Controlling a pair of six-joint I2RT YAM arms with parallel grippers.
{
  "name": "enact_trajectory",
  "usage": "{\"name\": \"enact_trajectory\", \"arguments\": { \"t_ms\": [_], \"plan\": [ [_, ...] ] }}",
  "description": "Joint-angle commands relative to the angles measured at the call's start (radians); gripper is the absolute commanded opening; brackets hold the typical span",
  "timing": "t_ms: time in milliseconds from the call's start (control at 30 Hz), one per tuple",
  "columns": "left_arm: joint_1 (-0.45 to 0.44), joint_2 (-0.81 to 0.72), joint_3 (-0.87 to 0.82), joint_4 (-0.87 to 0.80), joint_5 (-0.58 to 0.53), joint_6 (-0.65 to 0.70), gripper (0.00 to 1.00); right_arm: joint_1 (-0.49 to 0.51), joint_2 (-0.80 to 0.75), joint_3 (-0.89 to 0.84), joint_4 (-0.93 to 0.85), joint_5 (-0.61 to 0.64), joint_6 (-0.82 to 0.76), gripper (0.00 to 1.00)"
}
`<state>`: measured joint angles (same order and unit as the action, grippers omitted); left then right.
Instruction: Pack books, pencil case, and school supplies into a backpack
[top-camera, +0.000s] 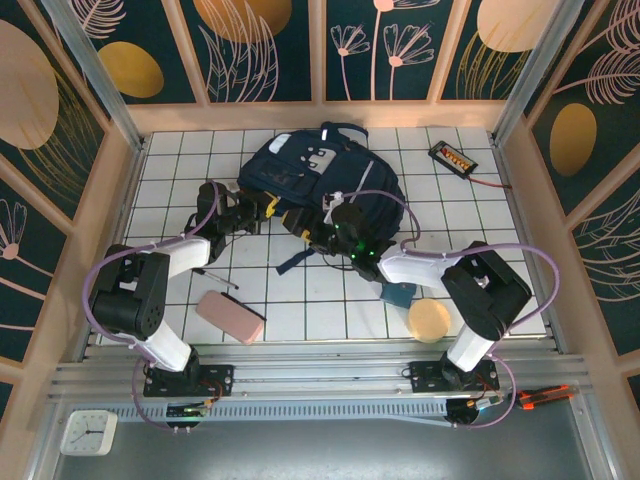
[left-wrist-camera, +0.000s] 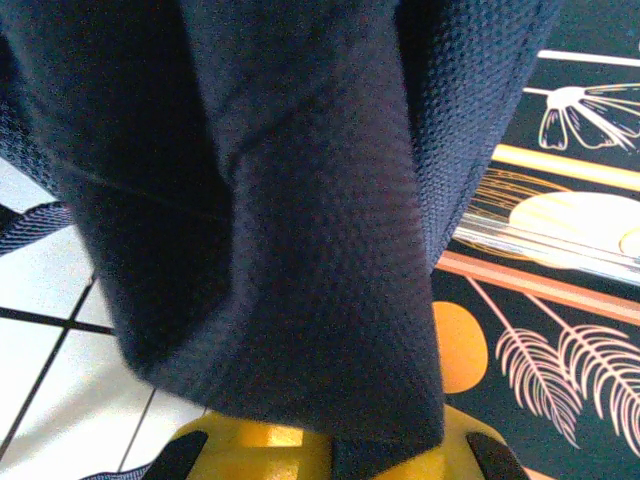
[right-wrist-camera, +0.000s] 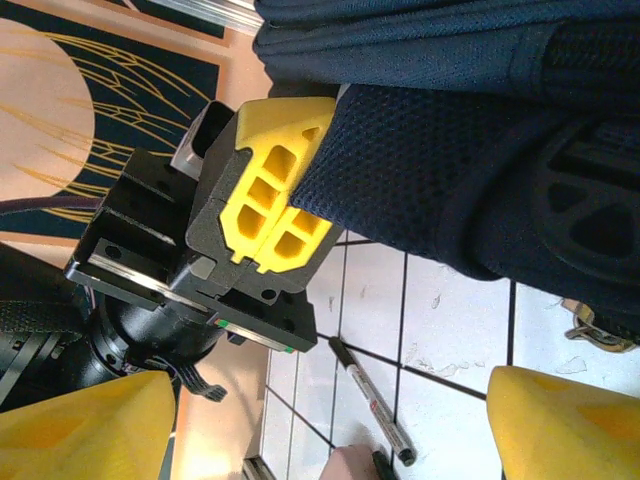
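Note:
The navy backpack (top-camera: 320, 172) lies at the back middle of the tiled table. My left gripper (top-camera: 267, 207) is shut on a fold of its fabric at its left edge; in the left wrist view that dark cloth (left-wrist-camera: 300, 200) hangs down between the yellow fingers (left-wrist-camera: 250, 445). My right gripper (top-camera: 328, 228) stands open at the backpack's front edge, holding nothing, its fingers (right-wrist-camera: 565, 425) wide apart. It faces the left gripper (right-wrist-camera: 275, 190). The black pen (top-camera: 215, 277) (right-wrist-camera: 372, 400) and the pink pencil case (top-camera: 230, 317) lie front left. The teal pad (top-camera: 397, 294) lies partly under the right arm. The books are out of view.
A tan round disc (top-camera: 430, 320) lies front right beside the right arm. A black device with orange buttons (top-camera: 452, 157) and its cable sit at the back right. Wooden walls close in the table on three sides. A clock (top-camera: 88, 432) sits below the rail.

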<state>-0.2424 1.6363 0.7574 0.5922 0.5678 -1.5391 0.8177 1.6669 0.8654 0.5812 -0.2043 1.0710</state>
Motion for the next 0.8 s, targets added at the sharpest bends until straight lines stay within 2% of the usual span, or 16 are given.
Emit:
{"name": "enact_trajectory", "arguments": {
  "t_ms": [0,200,400,767],
  "plan": [
    [-0.013,-0.058,0.040,0.119,0.070,-0.104,0.00,-0.006,0.004,-0.012,0.026,-0.002,0.020,0.82],
    [-0.020,-0.053,0.058,0.132,0.071,-0.119,0.00,-0.012,-0.019,-0.061,0.022,0.029,0.034,0.82],
    [-0.027,-0.051,0.059,0.134,0.072,-0.123,0.00,-0.017,0.003,-0.105,0.106,0.030,0.068,0.82],
    [-0.040,-0.046,0.056,0.150,0.073,-0.143,0.00,-0.078,0.049,-0.088,0.154,0.014,0.012,0.82]
  ]
}}
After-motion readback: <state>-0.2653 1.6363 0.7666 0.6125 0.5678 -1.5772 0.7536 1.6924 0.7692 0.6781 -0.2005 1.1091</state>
